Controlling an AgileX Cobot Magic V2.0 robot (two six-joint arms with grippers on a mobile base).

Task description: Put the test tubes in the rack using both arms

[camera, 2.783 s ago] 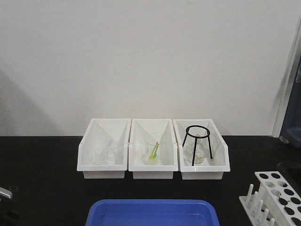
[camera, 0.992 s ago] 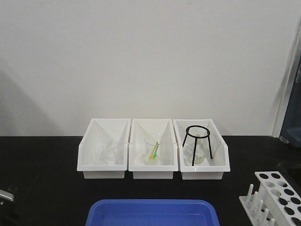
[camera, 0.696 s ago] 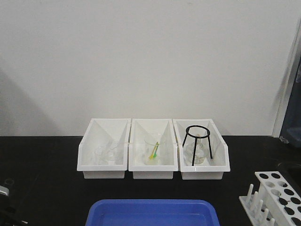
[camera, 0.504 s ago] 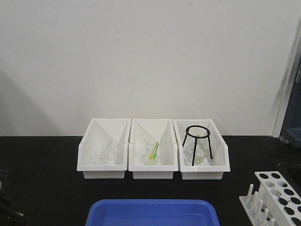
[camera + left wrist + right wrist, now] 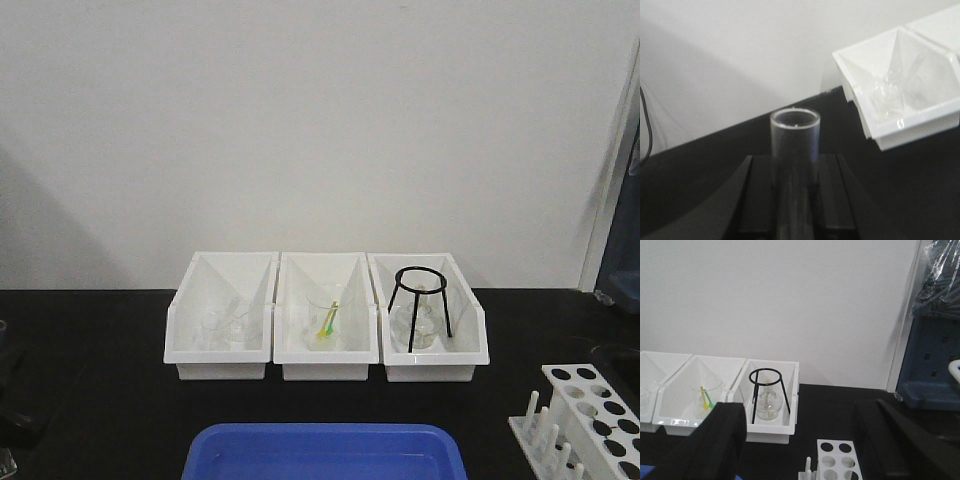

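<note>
Glass shows plainly in the left wrist view: one of the test tubes (image 5: 795,142) sits clamped between the two black fingers (image 5: 754,197) of the left gripper (image 5: 795,159), which are drawn in narrow against its sides. The tube stands upright across the fingers, and its round open rim juts up above them. The line where the black table (image 5: 920,190) meets the wall slants across that view, so the left wrist is rolled to one side. The leftmost white bin (image 5: 912,129), with clear glassware lying in it, is off to the tube's right and well apart from it. In the front view this arm is only a dark shape at the left edge (image 5: 18,415), low over the table; the tube there is perhaps the faint clear glint beside it, but I cannot tell for sure. The right gripper (image 5: 801,412) is held level and points toward the wall, its fingers (image 5: 722,442) spread wide with nothing between them. The rack (image 5: 836,456) stands on the table just ahead of and below that gap, and its visible holes are dark and unfilled; the front view places the rack (image 5: 590,408) at the table's near right corner, pegs upright along its left side. Behind it stand three white bins (image 5: 430,372) in a row and, nearer the camera, a blue tray (image 5: 325,452).
</note>
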